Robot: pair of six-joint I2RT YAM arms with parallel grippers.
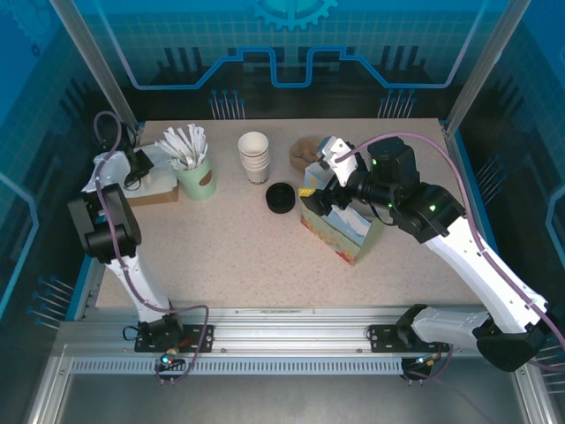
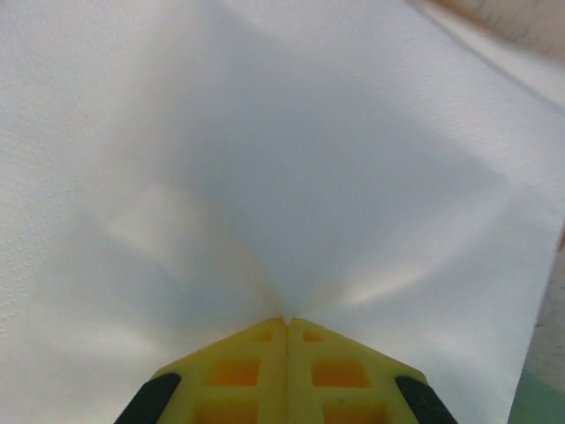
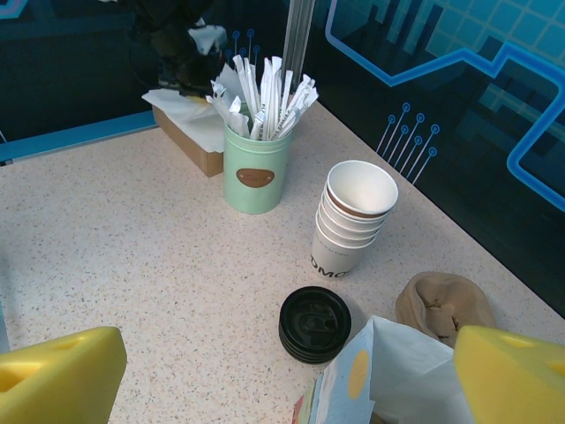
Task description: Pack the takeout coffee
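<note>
The takeout coffee is out of view. A printed paper bag (image 1: 344,231) stands open at the centre right of the table, and its blue-and-white mouth (image 3: 397,371) shows at the bottom of the right wrist view. My right gripper (image 1: 316,181) hovers open over the bag's far left edge, its yellow fingertips (image 3: 66,371) spread wide with nothing between them. My left gripper (image 1: 137,162) is at the napkin box (image 1: 157,190) at the far left. Its jaws (image 2: 287,320) are shut on a white napkin (image 2: 265,159) that puckers at the tips.
A green holder of wrapped straws (image 1: 196,177) (image 3: 256,168) stands beside the napkin box (image 3: 190,132). A stack of lidless white cups (image 1: 254,157) (image 3: 353,221) and a stack of black lids (image 1: 280,197) (image 3: 315,322) sit to the left of the bag, and a crumpled tan thing (image 1: 305,150) (image 3: 446,305) sits behind it.
</note>
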